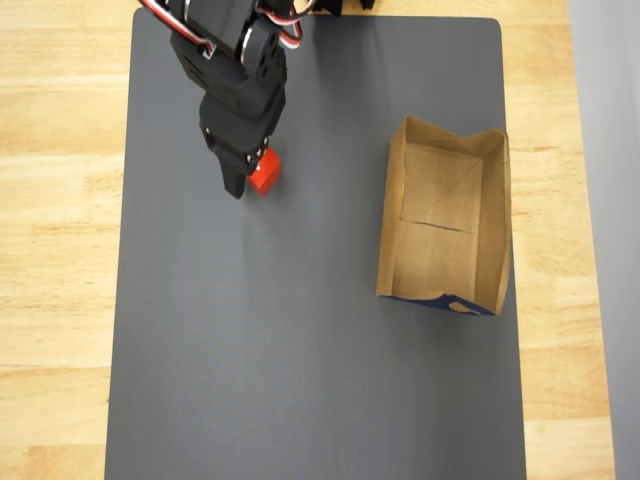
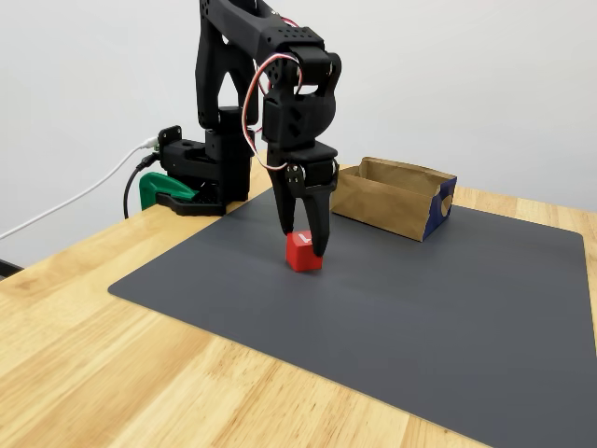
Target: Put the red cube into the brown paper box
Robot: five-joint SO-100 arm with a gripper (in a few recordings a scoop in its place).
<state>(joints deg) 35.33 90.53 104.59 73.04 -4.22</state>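
Note:
The red cube [image 1: 266,177] [image 2: 302,254] rests on the dark grey mat [image 1: 300,350] in its far left part in the overhead view. My black gripper [image 1: 252,172] [image 2: 303,243] points down over it, with one finger on each side, not yet closed on it. The cube's base still touches the mat. The brown paper box [image 1: 445,225] [image 2: 392,196] lies open-topped on the right side of the mat, well apart from the gripper, with nothing inside and dark blue print on its near end.
The arm's base and a green clamp [image 2: 163,189] stand at the table's back edge, with cables trailing off to the left. The mat [image 2: 420,317] lies on a light wooden tabletop [image 1: 60,250]. Bare mat stretches between cube and box.

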